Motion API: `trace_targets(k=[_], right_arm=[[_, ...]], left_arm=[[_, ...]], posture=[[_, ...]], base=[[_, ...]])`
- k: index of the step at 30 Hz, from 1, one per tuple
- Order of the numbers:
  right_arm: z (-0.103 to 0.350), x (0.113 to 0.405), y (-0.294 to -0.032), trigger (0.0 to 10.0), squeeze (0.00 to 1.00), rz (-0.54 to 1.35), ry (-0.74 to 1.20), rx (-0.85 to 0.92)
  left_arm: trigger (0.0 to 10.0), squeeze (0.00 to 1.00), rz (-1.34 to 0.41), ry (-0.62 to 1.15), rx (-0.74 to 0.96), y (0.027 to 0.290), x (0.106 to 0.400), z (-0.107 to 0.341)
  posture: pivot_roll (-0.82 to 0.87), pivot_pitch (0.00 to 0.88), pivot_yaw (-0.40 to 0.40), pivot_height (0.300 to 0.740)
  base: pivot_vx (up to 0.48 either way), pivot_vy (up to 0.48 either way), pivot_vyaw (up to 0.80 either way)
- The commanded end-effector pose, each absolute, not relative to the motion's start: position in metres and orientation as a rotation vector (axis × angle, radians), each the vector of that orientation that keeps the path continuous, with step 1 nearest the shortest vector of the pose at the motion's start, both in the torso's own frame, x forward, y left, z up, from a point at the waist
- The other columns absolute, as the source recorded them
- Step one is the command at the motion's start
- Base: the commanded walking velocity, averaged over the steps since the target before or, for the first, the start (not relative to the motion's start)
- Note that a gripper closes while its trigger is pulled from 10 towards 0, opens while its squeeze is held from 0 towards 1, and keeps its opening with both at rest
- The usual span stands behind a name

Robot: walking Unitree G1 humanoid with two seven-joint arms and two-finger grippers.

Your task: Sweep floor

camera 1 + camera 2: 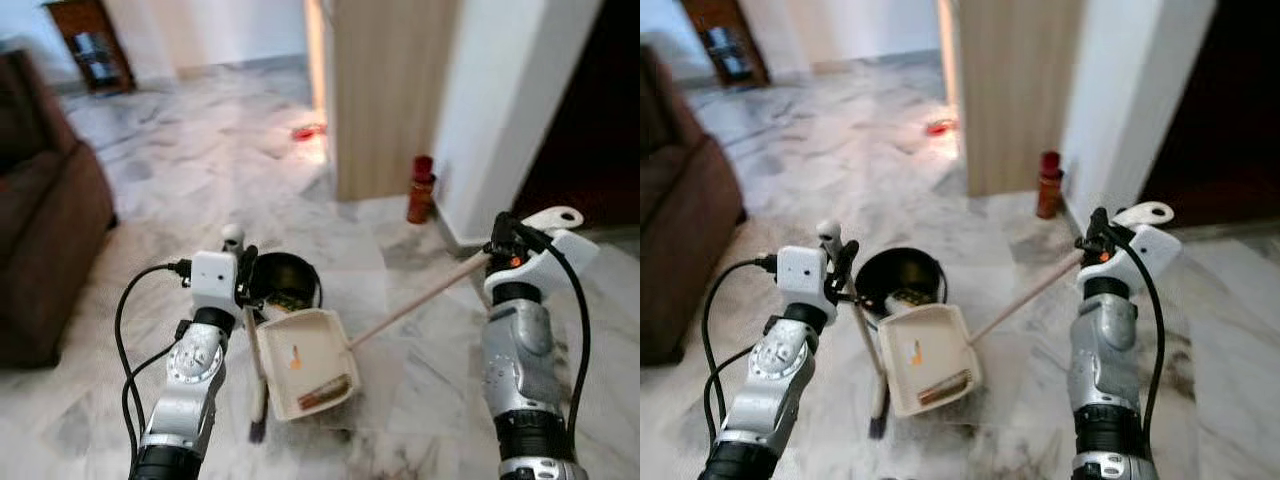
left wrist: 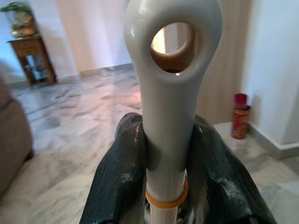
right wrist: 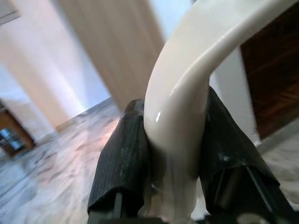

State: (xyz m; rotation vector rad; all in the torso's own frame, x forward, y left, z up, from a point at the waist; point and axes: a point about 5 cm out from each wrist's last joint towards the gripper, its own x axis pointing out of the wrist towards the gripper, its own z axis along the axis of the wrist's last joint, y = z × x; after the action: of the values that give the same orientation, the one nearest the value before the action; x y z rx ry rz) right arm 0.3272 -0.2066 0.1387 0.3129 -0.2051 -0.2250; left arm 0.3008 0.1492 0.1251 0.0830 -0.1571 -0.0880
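Note:
My left gripper (image 1: 240, 270) is shut on the grey top of a broom handle (image 2: 170, 93), which has a hole in its end. The broom runs down to its dark bristles (image 1: 257, 428) on the marble floor. My right gripper (image 1: 505, 250) is shut on the curved cream grip (image 3: 187, 84) of a long-handled dustpan. Its pale stick (image 1: 420, 300) slopes down to the cream pan (image 1: 305, 365), which is held tilted above the floor between my arms. Inside the pan are a small orange bit and brown debris. A round black bin (image 1: 285, 280) stands just behind the pan.
A brown sofa (image 1: 40, 220) fills the left side. A red can (image 1: 421, 190) stands by the wooden panel (image 1: 385, 90) and white wall. A red item (image 1: 308, 131) lies further off, near the edge of the wooden panel. A dark doorway (image 1: 590, 110) opens at right.

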Motion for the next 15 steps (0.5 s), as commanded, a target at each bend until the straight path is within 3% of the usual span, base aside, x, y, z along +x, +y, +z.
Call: trace_targets(k=[1,10,15], right_arm=[[0.15,0.33,-0.207,10.0,0.0,-0.231,-0.253,0.35],[0.171,0.33,-0.208,10.0,0.0,-0.252,-0.358,0.357],[0.197,0.329,-0.211,10.0,0.0,-0.275,-0.471,0.376]], left_arm=[[10.0,0.0,-0.088,-0.197,0.093,0.15,0.303,0.136],[10.0,0.0,-0.086,-0.188,0.104,0.153,0.299,0.133],[10.0,0.0,-0.007,-0.17,0.157,0.171,0.295,0.127]], posture=[[0.03,0.0,0.054,0.74],[0.02,0.0,0.057,0.74],[0.02,0.0,0.062,0.74]], base=[[0.0,0.0,0.0],[0.0,0.0,0.0],[0.0,0.0,0.0]])
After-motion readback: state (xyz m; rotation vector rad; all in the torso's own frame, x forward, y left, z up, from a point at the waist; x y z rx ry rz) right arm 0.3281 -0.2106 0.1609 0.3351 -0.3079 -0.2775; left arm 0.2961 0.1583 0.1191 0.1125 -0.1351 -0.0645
